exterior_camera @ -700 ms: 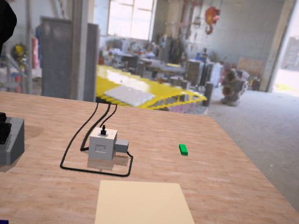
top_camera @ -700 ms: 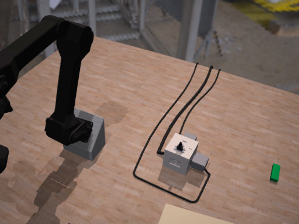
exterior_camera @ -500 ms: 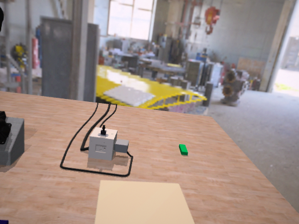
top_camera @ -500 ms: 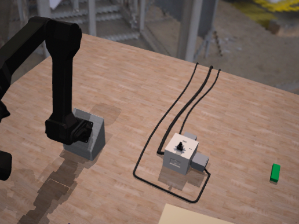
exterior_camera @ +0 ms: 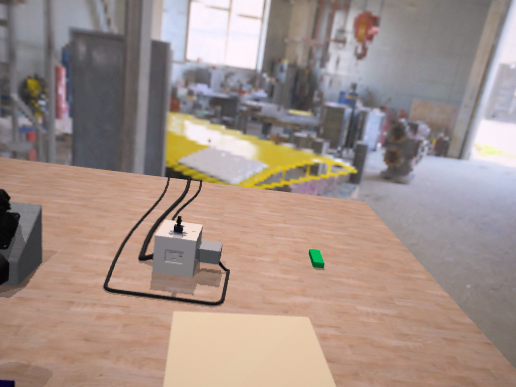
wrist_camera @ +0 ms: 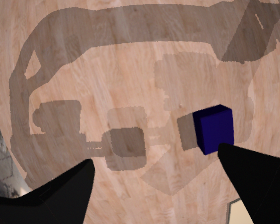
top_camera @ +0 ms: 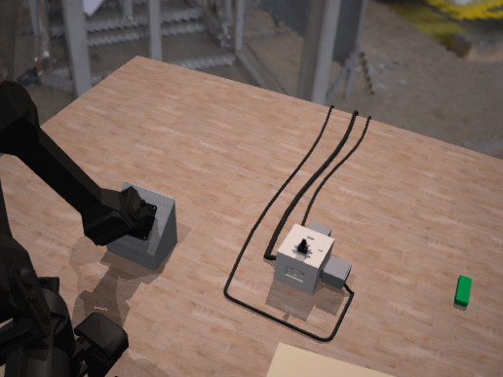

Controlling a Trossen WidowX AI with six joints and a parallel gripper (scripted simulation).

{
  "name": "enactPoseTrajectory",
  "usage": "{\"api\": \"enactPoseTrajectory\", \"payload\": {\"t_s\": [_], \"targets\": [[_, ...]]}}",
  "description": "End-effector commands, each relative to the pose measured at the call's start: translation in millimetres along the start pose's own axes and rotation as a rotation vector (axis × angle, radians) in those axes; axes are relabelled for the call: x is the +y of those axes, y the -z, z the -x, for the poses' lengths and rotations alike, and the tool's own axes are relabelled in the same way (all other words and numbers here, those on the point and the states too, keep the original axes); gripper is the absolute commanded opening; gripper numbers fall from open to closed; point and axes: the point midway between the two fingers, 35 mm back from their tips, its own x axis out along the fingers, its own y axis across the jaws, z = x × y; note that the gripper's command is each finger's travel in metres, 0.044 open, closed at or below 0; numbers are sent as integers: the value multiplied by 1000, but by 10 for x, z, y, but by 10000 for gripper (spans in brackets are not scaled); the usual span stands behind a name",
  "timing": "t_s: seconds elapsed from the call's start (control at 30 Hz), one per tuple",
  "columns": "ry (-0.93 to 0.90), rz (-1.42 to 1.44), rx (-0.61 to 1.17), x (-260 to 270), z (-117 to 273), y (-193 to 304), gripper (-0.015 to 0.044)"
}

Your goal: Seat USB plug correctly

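The white power cube stands on the table with a small black plug upright in its top face. The plug's body sticks up above the socket; its depth and which way round it is are too small to tell. My gripper is open and empty in the wrist view, above bare wood, well away from the cube. Its right fingertip overlaps the lower edge of a dark blue block in that view. The fingers cannot be made out in the top and exterior views, where the arm is at the left.
Grey adapters sit against the cube, and black cables loop around it. A grey wedge stands left, a green block right. A cream sheet lies in front.
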Motion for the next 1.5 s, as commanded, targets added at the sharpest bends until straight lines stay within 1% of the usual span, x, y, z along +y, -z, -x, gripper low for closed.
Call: {"api": "enactPoseTrajectory", "payload": {"t_s": [0.0, 0.1, 0.23, 0.3, 0.5, 0.67, 0.87, 0.93, 1.47], "targets": [[108, 197, 78, -416, -27, 438, 440], [161, 350, 95, -729, -24, 749, 440], [220, 524, 166, -1257, 72, 1126, 440], [236, 607, 175, -1458, 112, 1214, 440], [256, 1015, 175, -2398, 333, 1420, 440], [204, 1305, 152, -3203, 561, 1431, 440], [83, 1631, 108, -4079, 814, 1130, 440], [64, 1665, 103, -4169, 837, 1078, 440], [64, 1665, 103, -4179, 743, 1052, 440]]}}
